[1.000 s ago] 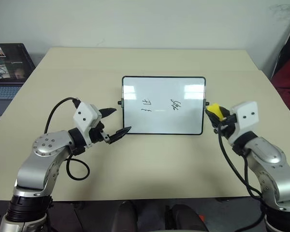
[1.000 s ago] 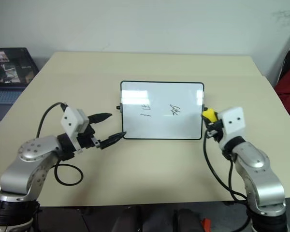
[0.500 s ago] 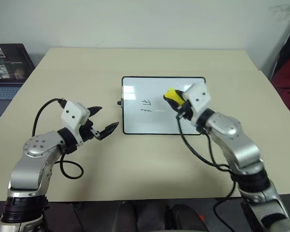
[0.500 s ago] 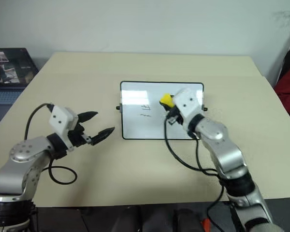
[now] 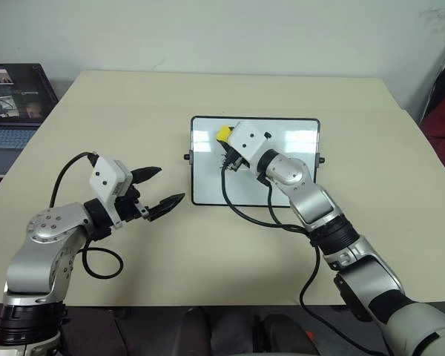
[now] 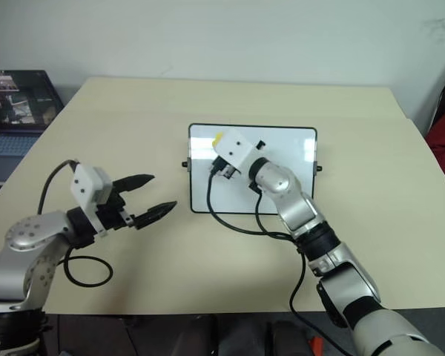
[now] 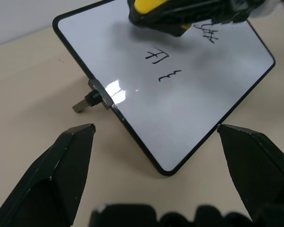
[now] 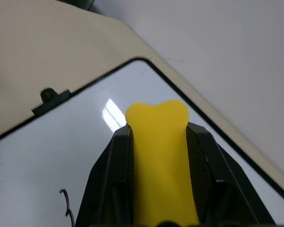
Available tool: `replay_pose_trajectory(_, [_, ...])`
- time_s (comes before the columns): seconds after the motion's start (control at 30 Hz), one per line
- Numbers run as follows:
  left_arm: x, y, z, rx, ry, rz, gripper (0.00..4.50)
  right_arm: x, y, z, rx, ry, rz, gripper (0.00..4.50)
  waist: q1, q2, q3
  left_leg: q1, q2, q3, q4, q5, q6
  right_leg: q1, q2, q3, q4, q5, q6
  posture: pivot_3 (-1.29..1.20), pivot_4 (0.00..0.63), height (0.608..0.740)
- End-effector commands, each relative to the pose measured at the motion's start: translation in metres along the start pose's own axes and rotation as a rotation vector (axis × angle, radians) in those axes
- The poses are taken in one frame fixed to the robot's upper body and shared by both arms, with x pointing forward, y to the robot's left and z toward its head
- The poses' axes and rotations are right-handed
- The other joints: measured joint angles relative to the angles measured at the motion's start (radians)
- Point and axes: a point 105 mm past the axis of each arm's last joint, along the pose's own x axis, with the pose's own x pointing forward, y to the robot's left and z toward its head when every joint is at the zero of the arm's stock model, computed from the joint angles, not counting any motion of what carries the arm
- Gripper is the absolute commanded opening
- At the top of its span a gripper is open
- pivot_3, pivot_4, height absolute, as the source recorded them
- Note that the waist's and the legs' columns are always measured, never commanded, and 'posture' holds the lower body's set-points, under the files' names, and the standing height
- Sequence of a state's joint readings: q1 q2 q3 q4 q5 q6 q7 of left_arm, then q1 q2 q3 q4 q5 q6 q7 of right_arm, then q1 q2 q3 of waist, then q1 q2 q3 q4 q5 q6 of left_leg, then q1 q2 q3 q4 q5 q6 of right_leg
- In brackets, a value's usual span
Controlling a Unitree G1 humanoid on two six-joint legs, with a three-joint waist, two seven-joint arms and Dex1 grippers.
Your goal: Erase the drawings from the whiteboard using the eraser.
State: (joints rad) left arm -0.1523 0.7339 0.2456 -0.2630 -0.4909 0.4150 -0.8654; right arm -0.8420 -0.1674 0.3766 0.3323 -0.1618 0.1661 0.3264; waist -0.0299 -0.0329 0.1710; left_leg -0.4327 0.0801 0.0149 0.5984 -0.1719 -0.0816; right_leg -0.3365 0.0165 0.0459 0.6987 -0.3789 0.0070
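1. The whiteboard [image 5: 282,185] lies on the tan counter [image 5: 208,96].
2. The right pincer [image 5: 225,145] is over the board's upper left part, closed on the yellow eraser [image 5: 224,133].
3. The left pincer [image 5: 162,186] hangs spread apart, just left of the board.
4. A laptop [image 5: 11,96] sits at the far left.

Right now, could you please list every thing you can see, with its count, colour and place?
table: one, beige, under everything.
whiteboard: one, white with black frame, centre of the table.
drawings: two groups, black marker, on the whiteboard.
eraser: one, yellow, held over the whiteboard's far left part.
laptop: one, dark, open, beyond the table's left edge.
red and black object: one, at the right edge of the scene; I cannot tell what it is.
left claw: black fingers, open, left of the whiteboard.
right claw: black fingers, shut on the eraser.
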Motion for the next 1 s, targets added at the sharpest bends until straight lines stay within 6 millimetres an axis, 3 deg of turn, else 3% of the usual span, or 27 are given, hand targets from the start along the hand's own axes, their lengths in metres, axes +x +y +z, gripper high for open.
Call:
replay_pose_trajectory(0.03, [-0.005,0.0,0.016,0.028,-0.036,-0.017,4.5,0.0,0.0,-0.005,-0.026,0.001,0.01,1.15,-0.001,0.0,0.0,0.0,0.0,0.0,0.0,0.0,0.0,0.0,0.0,0.0,0.0,0.0,0.0,0.0,0.15,0.74])
replay_pose_trajectory(0.27, [-0.012,0.001,0.012,0.016,-0.014,-0.018,4.5,0.0,0.03,-0.031,-0.005,0.083,0.114,1.14,-0.004,-0.001,-0.001,0.002,0.0,0.0,0.0,0.0,0.0,0.001,0.0,0.0,0.001,0.0,0.0,0.0,0.15,0.74])
replay_pose_trajectory(0.5, [-0.025,0.022,-0.001,0.002,0.029,0.045,4.5,-0.008,0.067,-0.06,-0.006,0.155,0.206,1.14,-0.006,-0.002,-0.001,0.009,0.0,0.0,0.0,0.0,0.0,0.004,0.0,0.001,0.006,0.0,0.0,0.0,0.15,0.74])
replay_pose_trajectory(0.63, [-0.029,0.034,-0.004,-0.006,0.019,0.093,4.5,-0.01,0.077,-0.063,-0.015,0.152,0.229,1.14,-0.009,-0.004,-0.002,0.017,0.0,0.0,0.0,0.001,0.001,0.006,0.0,0.001,0.007,0.0,0.0,0.0,0.15,0.74])
replay_pose_trajectory(0.73, [-0.031,0.035,-0.007,-0.011,0.02,0.1,4.5,-0.007,0.068,-0.044,-0.009,0.083,0.199,1.14,-0.011,-0.004,-0.003,0.017,0.0,0.0,0.0,0.001,0.002,0.006,0.0,0.001,0.008,0.0,0.0,0.0,0.15,0.74])
replay_pose_trajectory(0.9, [-0.035,0.036,-0.013,-0.02,0.024,0.113,4.5,-0.01,0.032,0.027,0.034,-0.124,0.142,1.14,-0.008,-0.004,-0.001,0.01,0.0,-0.002,0.0,0.002,0.002,0.002,-0.001,0.003,0.012,0.0,0.0,0.0,0.15,0.74])
replay_pose_trajectory(1.0, [-0.034,0.032,-0.014,-0.028,0.024,0.098,4.5,-0.011,0.014,0.049,0.034,-0.177,0.092,1.14,-0.005,-0.004,-0.001,0.002,0.001,-0.003,0.0,0.002,0.001,-0.005,0.0,0.001,0.013,0.0,0.0,0.0,0.15,0.74])
